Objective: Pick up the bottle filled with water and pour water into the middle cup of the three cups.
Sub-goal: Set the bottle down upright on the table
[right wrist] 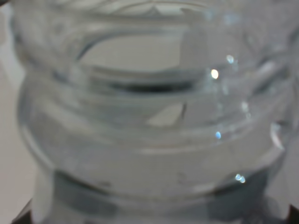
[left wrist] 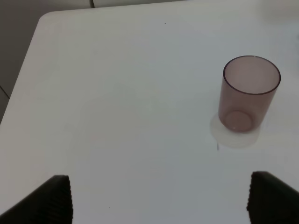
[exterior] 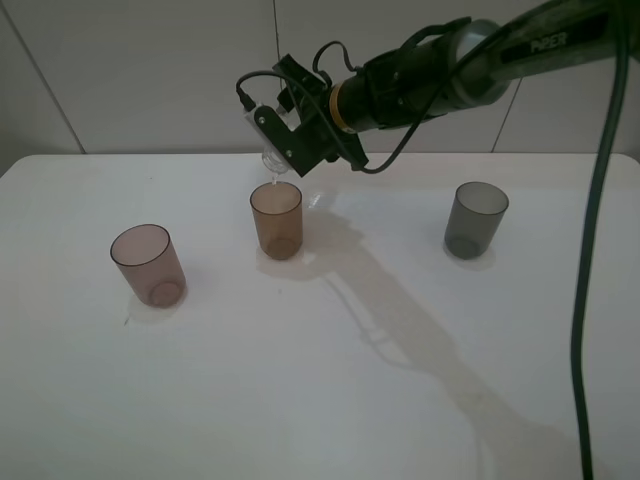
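Observation:
My right gripper point(exterior: 285, 135) is shut on the clear bottle point(exterior: 272, 156) and holds it tipped, neck down, just above the amber middle cup point(exterior: 276, 220). A thin stream of water falls from the neck toward the cup's mouth. The bottle's ribbed body point(right wrist: 149, 116) fills the right wrist view. The pinkish-mauve cup point(exterior: 148, 264) stands at the left and the smoky grey cup point(exterior: 475, 219) at the right. The left wrist view shows the mauve cup point(left wrist: 246, 95) and my left gripper point(left wrist: 159, 200), open and empty, its fingertips point(left wrist: 56, 196) at the frame's lower corners.
The white table point(exterior: 320, 400) has a rounded far-left corner point(left wrist: 44, 18). A black cable point(exterior: 595, 250) hangs down at the right side. The right arm point(exterior: 450, 70) reaches in from the upper right over the table's back edge.

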